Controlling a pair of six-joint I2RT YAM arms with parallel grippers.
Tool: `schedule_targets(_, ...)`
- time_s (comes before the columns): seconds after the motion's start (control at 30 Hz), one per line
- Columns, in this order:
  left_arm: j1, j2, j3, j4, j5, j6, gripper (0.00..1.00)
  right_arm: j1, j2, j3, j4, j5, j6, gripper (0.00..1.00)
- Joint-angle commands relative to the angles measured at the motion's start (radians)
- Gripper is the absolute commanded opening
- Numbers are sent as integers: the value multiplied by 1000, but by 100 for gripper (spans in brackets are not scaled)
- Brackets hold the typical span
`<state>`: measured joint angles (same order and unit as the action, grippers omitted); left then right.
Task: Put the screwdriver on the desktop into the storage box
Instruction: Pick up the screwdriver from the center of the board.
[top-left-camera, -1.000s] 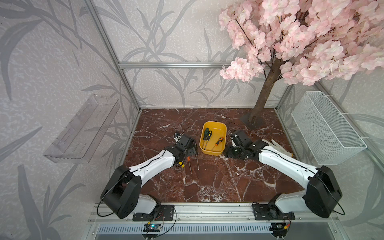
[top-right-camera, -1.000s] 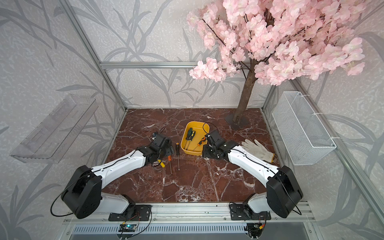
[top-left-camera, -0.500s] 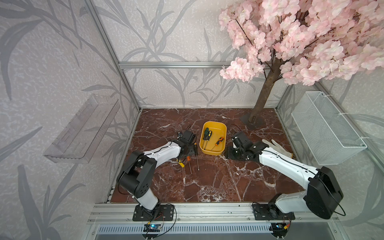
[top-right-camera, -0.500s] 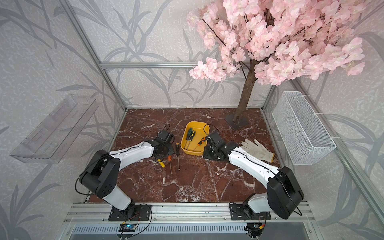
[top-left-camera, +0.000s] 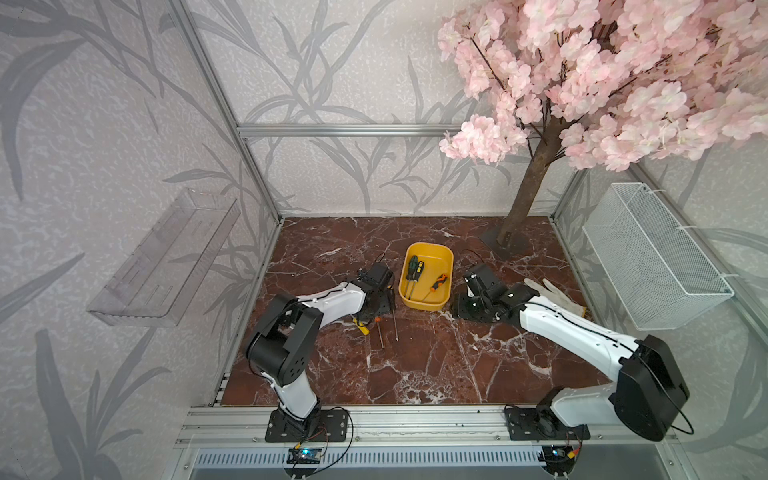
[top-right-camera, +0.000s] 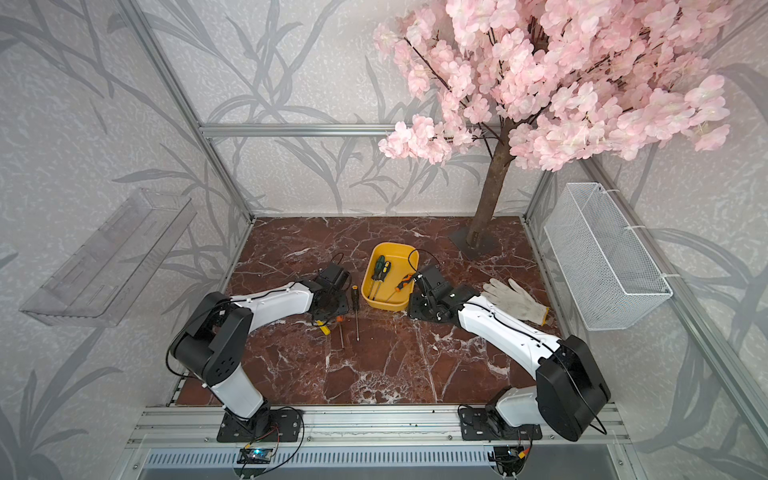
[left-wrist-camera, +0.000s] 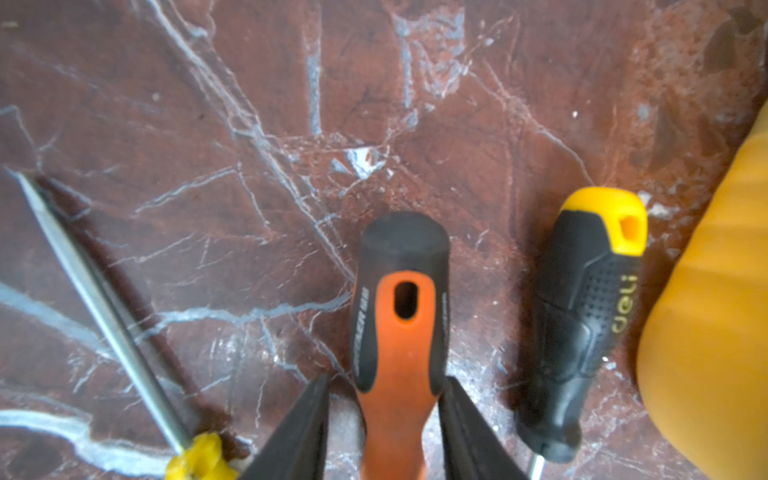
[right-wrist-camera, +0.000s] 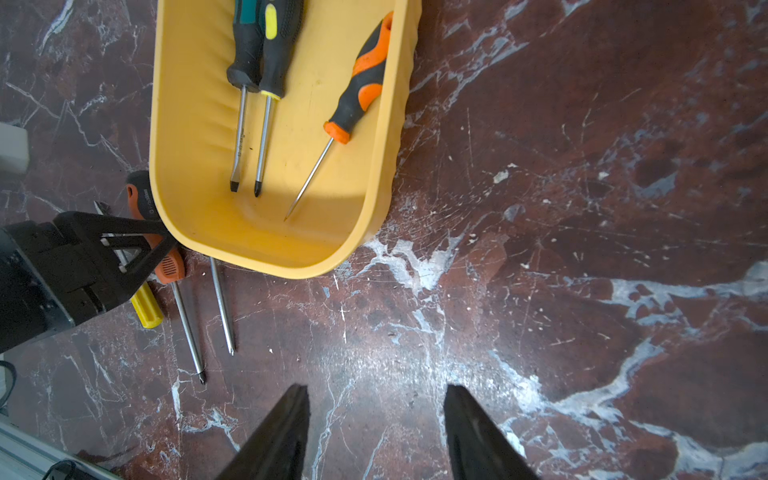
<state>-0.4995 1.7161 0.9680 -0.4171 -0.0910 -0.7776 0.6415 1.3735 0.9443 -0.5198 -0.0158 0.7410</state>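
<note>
The orange-and-black screwdriver (left-wrist-camera: 401, 324) lies on the desktop (left-wrist-camera: 187, 104) near the storage box (right-wrist-camera: 195, 124). Its handle sits between the left gripper (left-wrist-camera: 382, 380) fingers (left-wrist-camera: 303, 432), which are narrowed about it. One seems to touch; whether they clamp it I cannot tell. The right gripper (right-wrist-camera: 376, 388) hangs half-open over bare marble, empty.

We see the dark red marble table (top-left-camera: 415, 365) carrying the yellow storage box (top-left-camera: 427, 305) near its middle. Three tools lie on the table beside the box: a black-and-yellow screwdriver (left-wrist-camera: 582, 332) nearest, then an orange-handled screwdriver (left-wrist-camera: 399, 353) and a yellow-handled screwdriver (right-wrist-camera: 145, 309). We also find a white glove (top-right-camera: 515, 301) and the tree's base plate (top-left-camera: 513, 249) resting on it.
</note>
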Motion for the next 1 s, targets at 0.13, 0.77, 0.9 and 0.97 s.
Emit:
schedule_targets(0.13,3,32,11,-6,5,20,33,3,-48,-22,2,34,12,56)
schedule_targets(0.77,-32,24,404,-150,-18,171,14,0,-128,-55,-24,69,20,56)
schedule_targets(0.9,-69,125,589,-176,-19,244,14,0,-151,-68,-34,75,21,56)
schedule_targets(0.97,-88,186,687,-194,-31,275,14,0,-162,-71,-40,77,20,56)
